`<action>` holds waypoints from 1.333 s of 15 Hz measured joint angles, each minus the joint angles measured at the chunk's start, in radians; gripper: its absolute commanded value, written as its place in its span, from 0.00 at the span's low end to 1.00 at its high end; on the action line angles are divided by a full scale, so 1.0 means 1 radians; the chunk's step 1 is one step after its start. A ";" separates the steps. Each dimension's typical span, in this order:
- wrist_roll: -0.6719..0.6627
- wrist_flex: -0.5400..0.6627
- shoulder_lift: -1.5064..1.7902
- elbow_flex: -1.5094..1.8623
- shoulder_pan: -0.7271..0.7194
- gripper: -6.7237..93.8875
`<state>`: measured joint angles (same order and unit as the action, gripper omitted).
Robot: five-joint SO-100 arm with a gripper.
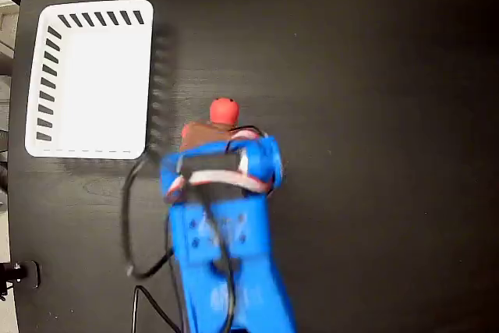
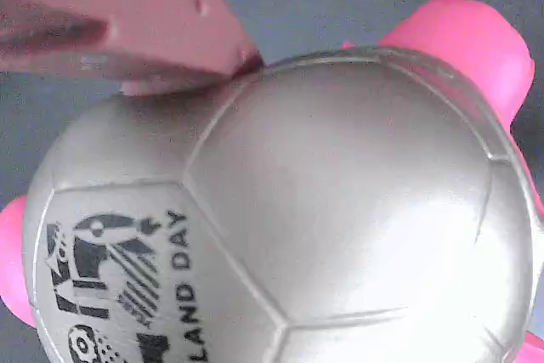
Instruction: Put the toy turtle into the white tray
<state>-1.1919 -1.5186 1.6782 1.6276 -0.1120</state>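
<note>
Pincer [image 1: 212, 139] — over toy turtle [image 2: 340, 210]

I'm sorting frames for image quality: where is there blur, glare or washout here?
Fixed view: the blue arm is smeared by motion blur, and the white tray interior is washed out to flat white. Wrist view: the toy turtle fills the frame with a soft sheen on its shell; the claw finger is blurred.

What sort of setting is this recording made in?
Probably a lab or hobby tabletop rig: a bare black table, a blue arm trailing loose cables, and only a toy turtle and white tray as props.
</note>
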 measured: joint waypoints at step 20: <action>0.988 -0.040 -0.776 -1.017 -0.373 0.06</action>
<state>-0.2040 -1.5585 0.9020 0.6105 -0.4847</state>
